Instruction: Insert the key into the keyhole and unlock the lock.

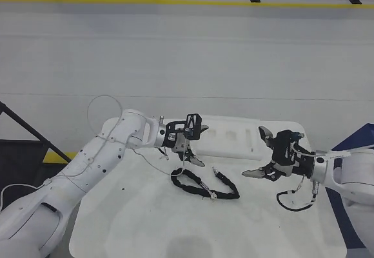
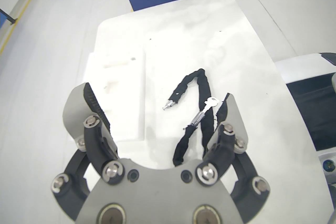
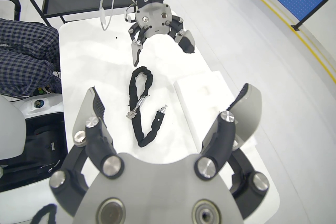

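Jaws first: the left gripper [image 1: 196,145] has its jaws spread wide with nothing between them, hanging well above the tabletop [image 1: 142,219] over one end of the chain lock [image 1: 203,186]. The right gripper [image 1: 256,153] is the same deal, jaws wide open and holding nothing, sitting at the opposite side, so the chain lies between the two.

From the left wrist camera you look out past that gripper [image 2: 157,93] onto the chain [image 2: 202,93], a black fabric-sleeved thing folded into a loose hairpin. The key [image 2: 211,102] is on the tabletop too: its blade goes into the silver lock barrel [image 2: 197,118] at one end of the chain and its head sticks out. The other end, the metal pin end [image 2: 168,104], lies near the barrel but apart from it.

The right wrist camera has the same layout from the other side: its own gripper [image 3: 168,88], key [image 3: 130,114], barrel [image 3: 140,101], pin end [image 3: 163,109], and the left gripper [image 3: 161,55] hanging past the chain's far loop.

Container-wise there's one white foam tray [image 1: 238,138] with moulded hollows along the far edge of the tabletop. The chain lies just beside it, not in it. One hollow has a tiny dark speck [image 2: 133,58], too small to tell what it is.
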Controlling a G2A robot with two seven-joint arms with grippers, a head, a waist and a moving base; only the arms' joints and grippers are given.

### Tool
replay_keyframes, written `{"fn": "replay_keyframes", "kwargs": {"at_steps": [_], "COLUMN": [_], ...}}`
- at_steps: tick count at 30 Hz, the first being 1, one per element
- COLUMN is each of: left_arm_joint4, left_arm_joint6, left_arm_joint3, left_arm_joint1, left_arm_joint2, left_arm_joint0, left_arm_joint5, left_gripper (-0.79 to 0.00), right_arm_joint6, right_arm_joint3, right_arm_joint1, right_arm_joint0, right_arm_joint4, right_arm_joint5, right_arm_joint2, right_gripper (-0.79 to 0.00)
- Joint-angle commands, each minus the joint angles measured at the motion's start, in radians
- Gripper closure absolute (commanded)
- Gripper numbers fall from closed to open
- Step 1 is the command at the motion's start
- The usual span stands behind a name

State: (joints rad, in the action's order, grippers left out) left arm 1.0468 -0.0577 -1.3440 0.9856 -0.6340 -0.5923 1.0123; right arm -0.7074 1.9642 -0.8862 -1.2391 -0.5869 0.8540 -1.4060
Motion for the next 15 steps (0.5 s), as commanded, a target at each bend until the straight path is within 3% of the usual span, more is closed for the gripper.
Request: {"fn": "replay_keyframes", "kwargs": {"at_steps": [1,8,15], "left_arm_joint4": [-0.016,-0.118,-0.244], "left_arm_joint6": [0.008,0.001,-0.071], "left_arm_joint3": [-0.022,-0.055,-0.046], "left_arm_joint1": [-0.023,-0.087,-0.124], "left_arm_joint2": [-0.028,-0.091,-0.081], "left_arm_joint0": [0.015,0.074,0.15], "left_arm_joint5": [0.0,0.0,0.0], "left_gripper": [-0.785,-0.785,-0.785], "right_arm_joint6": [0.013,-0.021,-0.128], "right_arm_joint3": [-0.05,-0.198,-0.321], "right_arm_joint1": [-0.002,-0.007,-0.009], "right_arm_joint0": [0.061,0.241,0.412], "right_arm_joint4": [0.009,0.082,0.181], "right_arm_joint5": [0.026,0.074,0.091], "right_arm_joint2": [0.019,0.096,0.176], "right_gripper": [-0.785,-0.785,-0.785]}}
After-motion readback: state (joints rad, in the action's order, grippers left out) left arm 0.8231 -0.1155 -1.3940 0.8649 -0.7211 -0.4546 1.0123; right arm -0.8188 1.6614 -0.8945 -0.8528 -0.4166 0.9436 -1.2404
